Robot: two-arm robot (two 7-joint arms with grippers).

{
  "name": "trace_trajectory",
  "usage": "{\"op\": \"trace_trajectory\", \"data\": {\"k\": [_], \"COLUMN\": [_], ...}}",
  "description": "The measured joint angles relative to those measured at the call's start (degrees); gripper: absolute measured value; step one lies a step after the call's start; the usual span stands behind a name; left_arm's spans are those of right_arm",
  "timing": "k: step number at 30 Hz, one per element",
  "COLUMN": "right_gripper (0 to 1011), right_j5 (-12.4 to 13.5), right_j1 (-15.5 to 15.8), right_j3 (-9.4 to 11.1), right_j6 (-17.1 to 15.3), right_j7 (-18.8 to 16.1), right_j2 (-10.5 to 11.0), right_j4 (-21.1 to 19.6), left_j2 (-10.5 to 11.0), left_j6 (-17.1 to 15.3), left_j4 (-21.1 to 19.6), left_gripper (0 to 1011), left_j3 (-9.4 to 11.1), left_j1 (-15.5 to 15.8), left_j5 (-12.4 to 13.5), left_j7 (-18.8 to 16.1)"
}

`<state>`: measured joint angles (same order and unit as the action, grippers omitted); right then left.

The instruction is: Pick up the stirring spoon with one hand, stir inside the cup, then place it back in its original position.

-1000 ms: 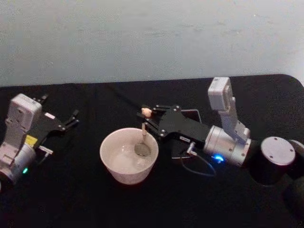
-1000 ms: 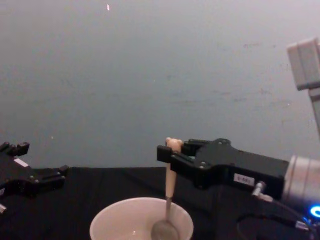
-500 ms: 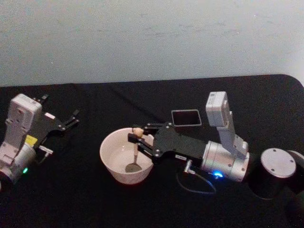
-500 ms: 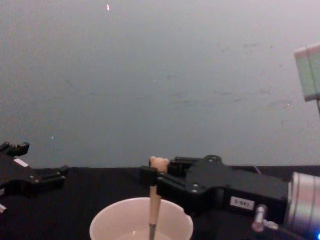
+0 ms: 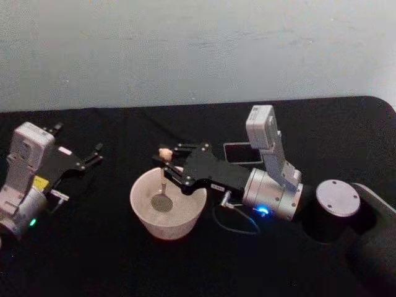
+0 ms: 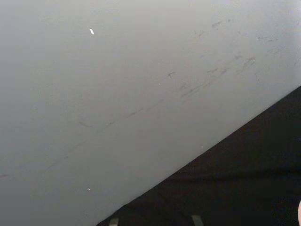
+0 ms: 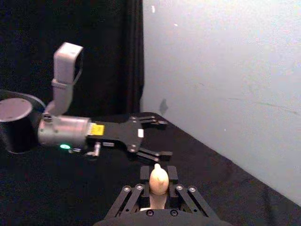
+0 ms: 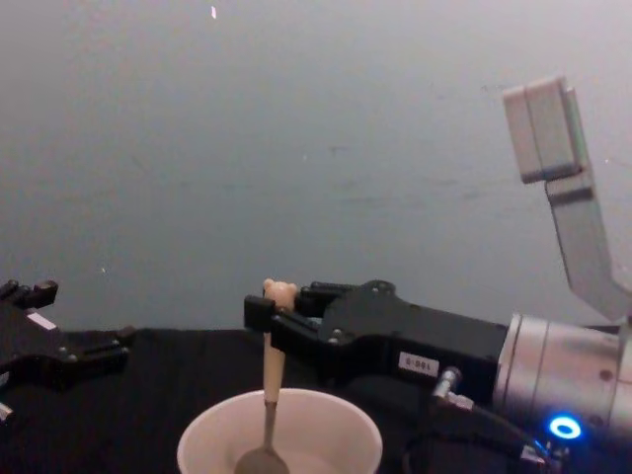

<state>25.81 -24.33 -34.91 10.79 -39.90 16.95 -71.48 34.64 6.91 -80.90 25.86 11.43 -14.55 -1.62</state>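
Spoon (image 8: 271, 375) upright in cup (image 8: 336, 430), right fingers (image 8: 255, 312) clamping; left gripper (image 5: 77, 139) parked.

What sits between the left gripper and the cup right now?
Nothing: the head view shows bare black table between the left gripper and the cup.
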Motion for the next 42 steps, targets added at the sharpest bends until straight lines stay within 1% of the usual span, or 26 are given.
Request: {"op": "trace_trajectory", "data": {"k": [2, 6, 11, 16, 23, 29, 33, 38, 42], "right_gripper": [213, 213, 213, 213, 213, 213, 213, 213, 213], "right_j5": [-0.39, -0.65, -0.70, -0.71, -1.21, -1.23, -0.56, 0.12, 0.23], "right_j1": [-0.59, -0.81, -0.60, -0.09, 1.13, 2.35, 3.49, 3.85, 3.36], "right_j3": [0.27, 0.69, 1.34, 1.91, 2.40, 2.40, 1.96, 1.10, 0.39], "right_j6": [0.27, 0.39, 0.43, 0.43, 0.59, 0.24, -0.35, -0.68, -0.52], "right_j7": [0.35, 0.61, 0.84, 1.02, 0.95, -0.07, -1.28, -2.11, -2.15], "right_j2": [-0.35, -0.39, -0.09, 0.59, 2.31, 3.87, 4.81, 4.72, 3.70], "right_j4": [1.13, 1.73, 1.59, 0.78, -0.78, -2.63, -4.73, -5.64, -5.04], "left_j2": [0.00, 0.00, 0.00, 0.00, 0.00, 0.00, 0.00, 0.00, 0.00], "left_j6": [0.00, 0.00, 0.00, 0.00, 0.00, 0.00, 0.00, 0.00, 0.00], "left_j4": [0.00, 0.00, 0.00, 0.00, 0.00, 0.00, 0.00, 0.00, 0.00], "left_gripper": [1001, 1001, 1001, 1001, 1002, 1001, 1001, 1001, 1001], "left_j3": [0.00, 0.00, 0.00, 0.00, 0.00, 0.00, 0.00, 0.00, 0.00], "left_j1": [0.00, 0.00, 0.00, 0.00, 0.00, 0.00, 0.00, 0.00, 0.00], "left_j5": [0.00, 0.00, 0.00, 0.00, 0.00, 0.00, 0.00, 0.00, 0.00], "left_j7": [0.00, 0.00, 0.00, 0.00, 0.00, 0.00, 0.00, 0.00, 0.00]}}
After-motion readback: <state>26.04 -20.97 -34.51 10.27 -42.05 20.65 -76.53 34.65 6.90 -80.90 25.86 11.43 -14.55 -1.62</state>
